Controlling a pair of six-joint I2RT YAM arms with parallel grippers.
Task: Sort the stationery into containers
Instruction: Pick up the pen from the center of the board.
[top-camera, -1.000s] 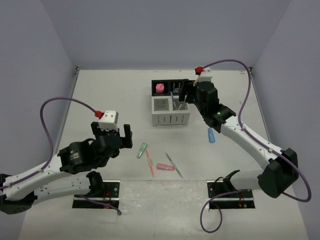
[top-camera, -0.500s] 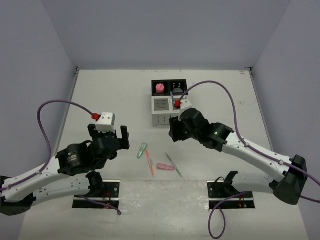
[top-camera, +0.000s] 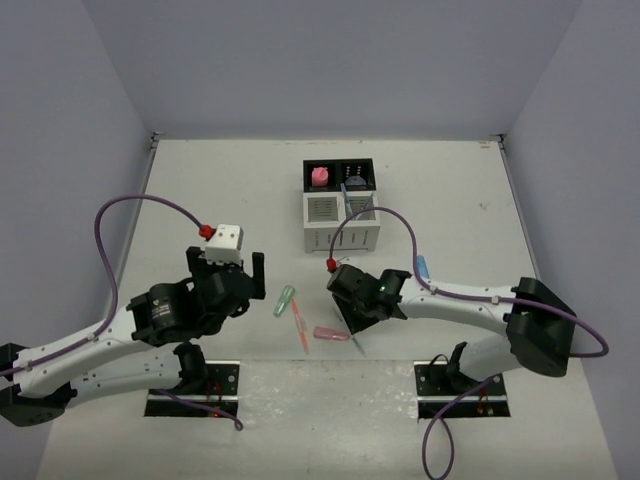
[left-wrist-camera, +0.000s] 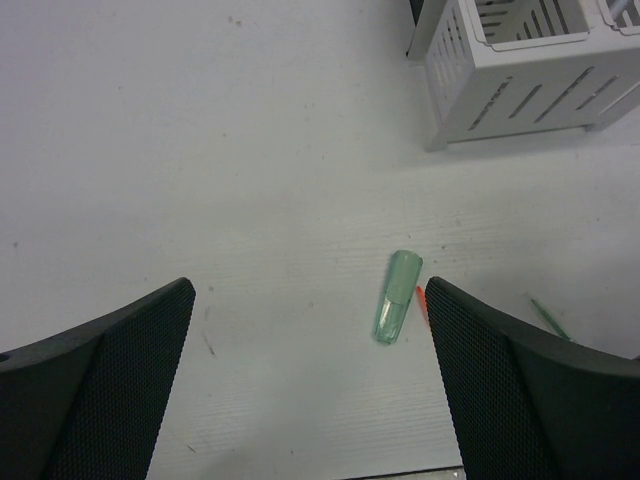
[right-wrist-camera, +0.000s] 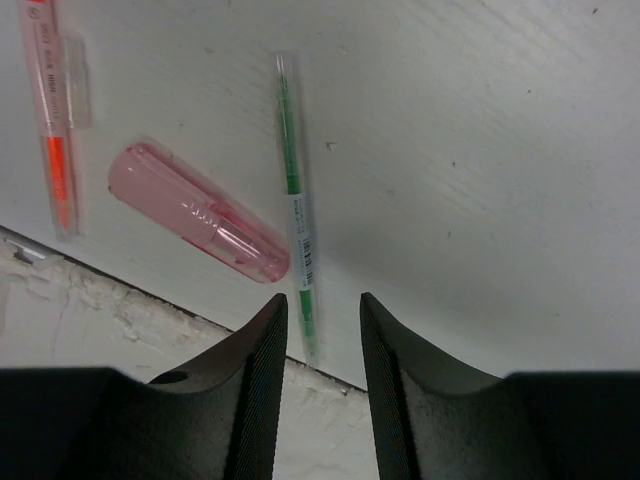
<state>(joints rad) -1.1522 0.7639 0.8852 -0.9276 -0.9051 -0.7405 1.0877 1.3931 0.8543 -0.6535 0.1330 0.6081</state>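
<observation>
Lying by the desk's (top-camera: 200, 200) near edge, one thin green pen (right-wrist-camera: 292, 160) ends between the right gripper's (right-wrist-camera: 322, 330) narrowly parted fingers. One pink marker (right-wrist-camera: 198, 212) and one orange pen (right-wrist-camera: 55, 120) lie beside it. The organizer (top-camera: 340, 238) at the far middle holds one pink eraser (top-camera: 320, 177) and one puck (top-camera: 357, 183). The left gripper (left-wrist-camera: 310, 380) gapes in the air, left of one green marker (left-wrist-camera: 396, 297).

We found the organizer (top-camera: 340, 238) toward the far side of the table (top-camera: 200, 190), with an eraser (top-camera: 320, 177) in its far left compartment. Nearer us lay a row: a marker (top-camera: 285, 300) leftmost, then a pen (top-camera: 300, 325), a second marker (top-camera: 329, 334) and a second pen (right-wrist-camera: 291, 170). A third marker (top-camera: 422, 268) lay apart, to the right.
</observation>
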